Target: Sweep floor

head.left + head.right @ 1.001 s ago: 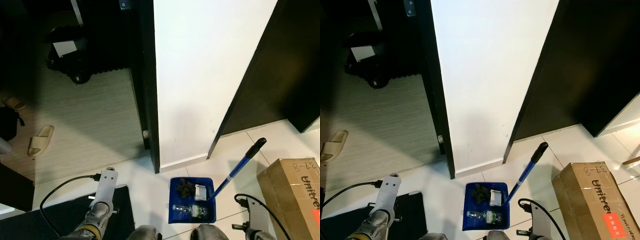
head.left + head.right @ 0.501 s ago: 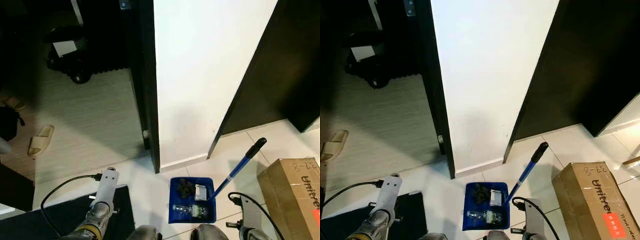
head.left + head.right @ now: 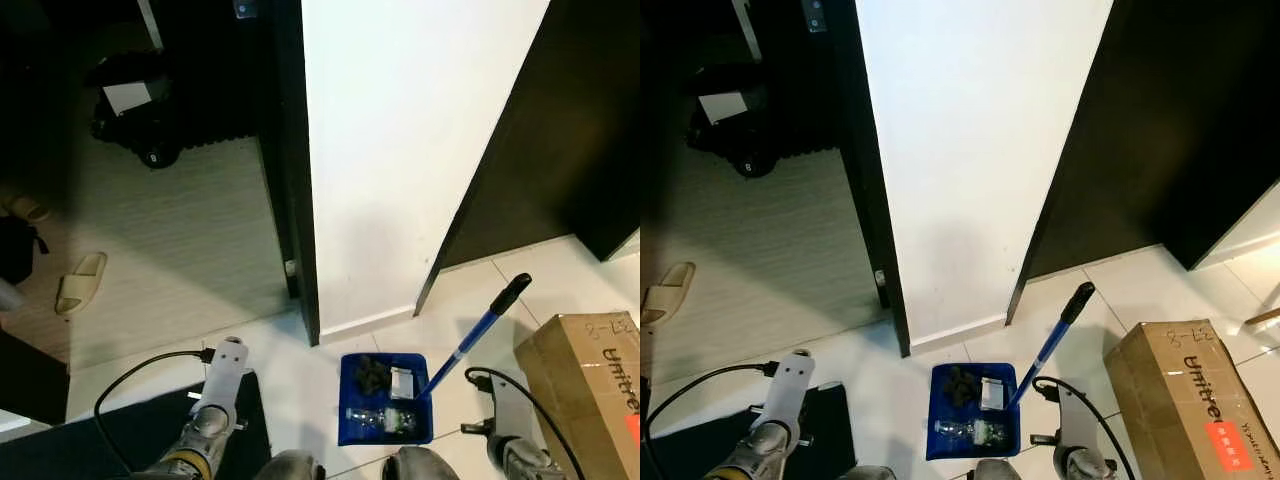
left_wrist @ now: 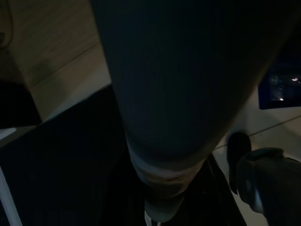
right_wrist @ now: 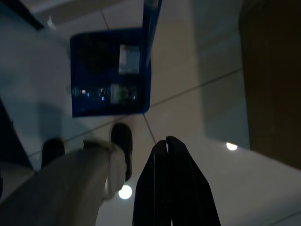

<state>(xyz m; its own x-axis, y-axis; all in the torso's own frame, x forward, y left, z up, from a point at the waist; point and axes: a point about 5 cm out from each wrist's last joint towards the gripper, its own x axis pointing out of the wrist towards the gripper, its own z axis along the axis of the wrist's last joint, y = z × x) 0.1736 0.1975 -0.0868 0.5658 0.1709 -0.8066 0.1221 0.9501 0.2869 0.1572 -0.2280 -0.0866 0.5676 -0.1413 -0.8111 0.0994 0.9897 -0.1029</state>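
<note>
The blue dustpan (image 3: 385,398) sits flat on the floor (image 3: 300,360) so the trash (a bottle, dark bits) stays inside. The right end effector (image 5: 170,143) hangs above, fingers together, holding nothing; I cannot tell about the left.

Both my arms hang low at my sides. My right hand (image 5: 171,188) points down with its two black fingers (image 5: 186,188) pressed together. My left arm (image 3: 205,440) hangs idle.

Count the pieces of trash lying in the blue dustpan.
3. A dark crumpled clump at the pan's back left, a small white packet beside it, and a clear plastic bottle across the front of the blue dustpan. Smaller bits may be hidden.
</note>
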